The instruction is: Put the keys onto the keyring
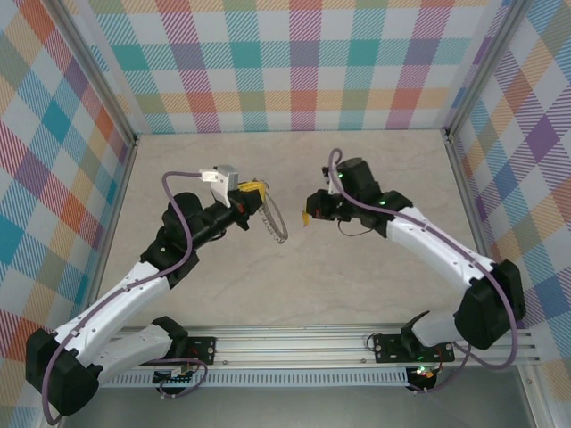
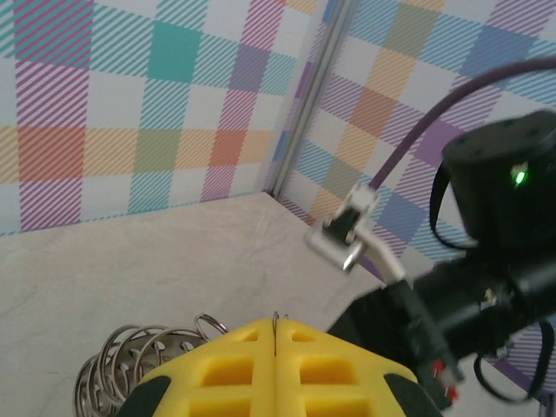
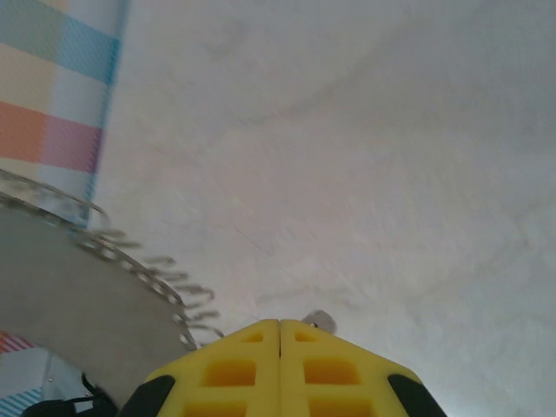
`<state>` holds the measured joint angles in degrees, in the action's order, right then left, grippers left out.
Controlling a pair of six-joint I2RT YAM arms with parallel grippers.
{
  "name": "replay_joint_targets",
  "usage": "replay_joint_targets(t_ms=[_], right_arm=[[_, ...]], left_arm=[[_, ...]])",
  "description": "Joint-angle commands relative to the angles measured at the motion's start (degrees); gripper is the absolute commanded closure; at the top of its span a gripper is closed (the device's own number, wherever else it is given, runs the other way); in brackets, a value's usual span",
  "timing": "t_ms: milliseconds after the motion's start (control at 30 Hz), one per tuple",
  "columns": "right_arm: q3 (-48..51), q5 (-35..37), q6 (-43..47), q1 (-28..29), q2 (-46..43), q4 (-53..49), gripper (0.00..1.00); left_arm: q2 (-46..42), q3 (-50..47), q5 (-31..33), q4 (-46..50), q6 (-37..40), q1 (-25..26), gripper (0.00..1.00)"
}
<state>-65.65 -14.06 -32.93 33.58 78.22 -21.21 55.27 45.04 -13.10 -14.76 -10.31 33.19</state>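
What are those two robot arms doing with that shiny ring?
The left claw is shut on the keyring, holding it up over the table. The right claw faces it, shut, with a tiny silver tip poking out that looks like the key. The key isn't on the ring yet.

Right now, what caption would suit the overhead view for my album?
Left gripper, shut on the dangling silver keyring, faces the closed right gripper across a small gap above the table.

Silver keyring (image 1: pixel 272 229), pastel plaid walls (image 1: pixel 303 62)
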Motion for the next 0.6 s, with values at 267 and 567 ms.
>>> replay_joint_targets(t_ms=[267, 567], right_arm=[[2.69, -17.80, 10.71, -6.59, -13.52, 16.66, 1.00], [4.28, -18.62, 15.78, -6.78, -17.91, 19.14, 1.00]], left_arm=[[3.91, 9.88, -12.30, 1.67, 2.60, -0.67, 1.00], [12.84, 22.12, -22.61, 7.07, 5.04, -0.26, 1.00]])
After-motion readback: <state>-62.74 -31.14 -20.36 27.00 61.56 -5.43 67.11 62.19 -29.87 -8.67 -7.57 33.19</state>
